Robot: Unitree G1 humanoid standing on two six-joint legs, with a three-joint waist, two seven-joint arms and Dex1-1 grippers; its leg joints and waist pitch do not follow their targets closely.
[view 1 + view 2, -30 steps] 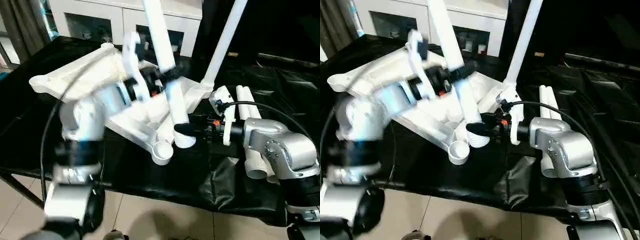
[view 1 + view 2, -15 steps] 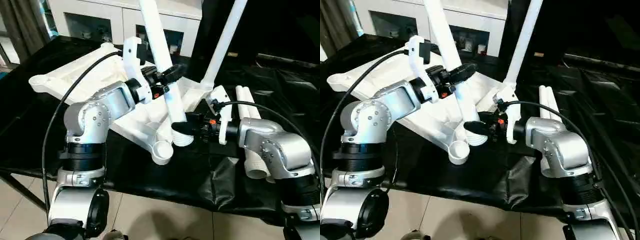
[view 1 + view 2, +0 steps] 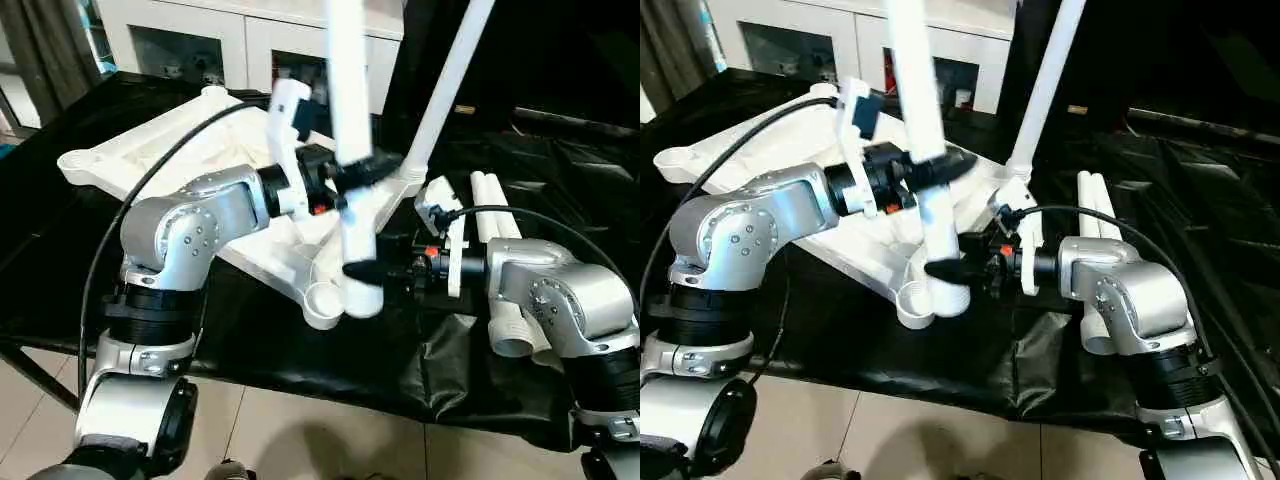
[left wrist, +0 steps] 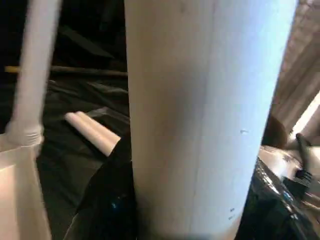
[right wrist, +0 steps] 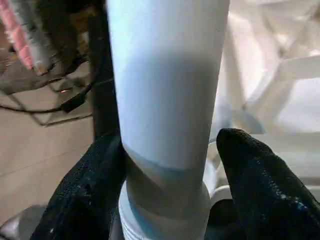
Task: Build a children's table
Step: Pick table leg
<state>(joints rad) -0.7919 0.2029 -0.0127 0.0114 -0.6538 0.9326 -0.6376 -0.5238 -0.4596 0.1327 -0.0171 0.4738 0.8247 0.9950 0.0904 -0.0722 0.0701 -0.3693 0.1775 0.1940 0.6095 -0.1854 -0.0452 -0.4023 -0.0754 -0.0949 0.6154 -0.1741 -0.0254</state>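
The white tabletop (image 3: pixel 200 165) lies upside down on a black-draped work table (image 3: pixel 400 350), ribbed underside up, spread from the table's far left corner toward the middle of its near edge. One round corner socket (image 3: pixel 322 303) sits just inside that near edge and is open and unfilled. At the tabletop's far right corner, another leg (image 3: pixel 445 85) already stands seated in its socket, leaning slightly and rising out of the top of the view.

Both grippers grip one tapered tube leg (image 3: pixel 350 150) held nearly upright over the near edge. The left gripper (image 3: pixel 345 178) is clenched around the tube's middle, its black fingers (image 4: pixel 112 200) showing on either side of the white shaft. The right gripper (image 3: pixel 375 270) grasps the leg's lower end, one black finger (image 5: pixel 260 185) on each side just above the threaded collar. The leg's bottom end (image 3: pixel 948 298) hangs just beside the empty socket, not in it.

Two spare legs (image 3: pixel 495 215) lie side by side near the table's right edge, behind the right forearm, well apart from the tabletop. Open black cloth remains along the near edge to the right of the socket. A white cabinet (image 3: pixel 230 35) stands beyond the far edge.
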